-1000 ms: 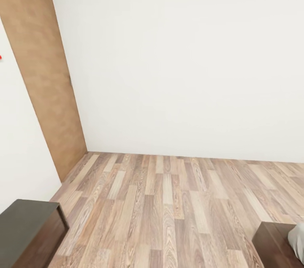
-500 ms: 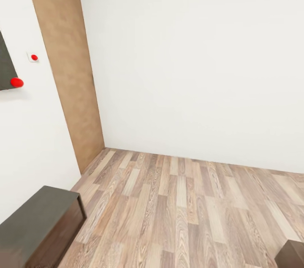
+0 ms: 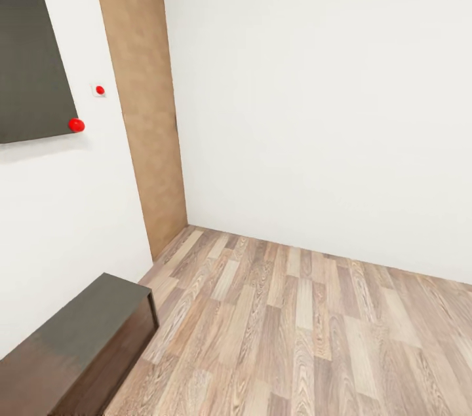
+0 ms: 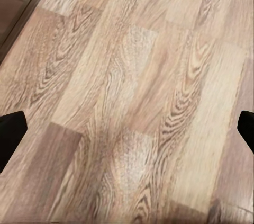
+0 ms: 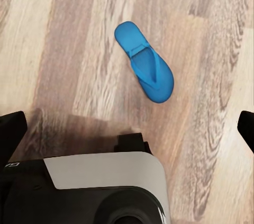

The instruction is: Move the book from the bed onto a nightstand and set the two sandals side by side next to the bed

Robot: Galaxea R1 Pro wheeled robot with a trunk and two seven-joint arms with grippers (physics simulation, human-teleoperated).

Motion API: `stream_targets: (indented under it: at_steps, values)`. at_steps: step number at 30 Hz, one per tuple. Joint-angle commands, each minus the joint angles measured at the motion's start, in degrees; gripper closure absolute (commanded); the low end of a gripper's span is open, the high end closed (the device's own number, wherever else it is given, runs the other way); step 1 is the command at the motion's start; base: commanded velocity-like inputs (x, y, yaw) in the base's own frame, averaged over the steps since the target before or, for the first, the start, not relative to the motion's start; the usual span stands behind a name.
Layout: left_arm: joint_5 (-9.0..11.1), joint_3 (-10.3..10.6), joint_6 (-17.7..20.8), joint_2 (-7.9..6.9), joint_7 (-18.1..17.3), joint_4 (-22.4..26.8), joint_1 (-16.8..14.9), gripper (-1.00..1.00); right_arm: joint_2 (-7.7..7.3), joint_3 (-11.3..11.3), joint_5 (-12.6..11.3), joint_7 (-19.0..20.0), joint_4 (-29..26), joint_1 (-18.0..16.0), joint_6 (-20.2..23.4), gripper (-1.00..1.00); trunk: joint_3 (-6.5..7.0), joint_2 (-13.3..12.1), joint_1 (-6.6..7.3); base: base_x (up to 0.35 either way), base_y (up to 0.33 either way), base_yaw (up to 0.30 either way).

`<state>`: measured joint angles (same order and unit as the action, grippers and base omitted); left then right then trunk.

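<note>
One bright blue flat flip-flop sandal (image 5: 144, 62) lay on the grey-brown wood-plank floor (image 5: 69, 49); both end effectors gaped wide, empty.

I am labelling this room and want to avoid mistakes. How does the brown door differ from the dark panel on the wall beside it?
The brown door is light tan and reaches down to the wood-plank floor; the dark panel is near black and hangs high on the white wall, its lower edge well above the floor. The panel has a red ball at its lower corner; the door has none. Both are flat, upright and plain.
</note>
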<state>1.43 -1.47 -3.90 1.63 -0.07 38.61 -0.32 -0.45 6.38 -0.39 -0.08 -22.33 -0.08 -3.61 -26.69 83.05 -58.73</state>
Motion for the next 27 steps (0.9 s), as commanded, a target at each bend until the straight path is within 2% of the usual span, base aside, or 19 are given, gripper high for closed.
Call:
stream_targets:
  at_steps: [1,27]
  values:
    - [0.15,-0.11,-0.15,0.04,-0.01,-0.03,-0.03,-1.00,0.01,0.12,-0.05,-0.01,0.00,-0.01,-0.17,-1.00,-0.05,0.03,0.00,0.000,0.000,0.271]
    - [0.15,-0.11,-0.15,0.04,-0.01,-0.03,-0.03,-1.00,-0.06,0.14,-0.05,-0.01,-0.01,-0.01,-0.20,-1.00,-0.05,0.03,0.00,0.000,0.000,0.270]
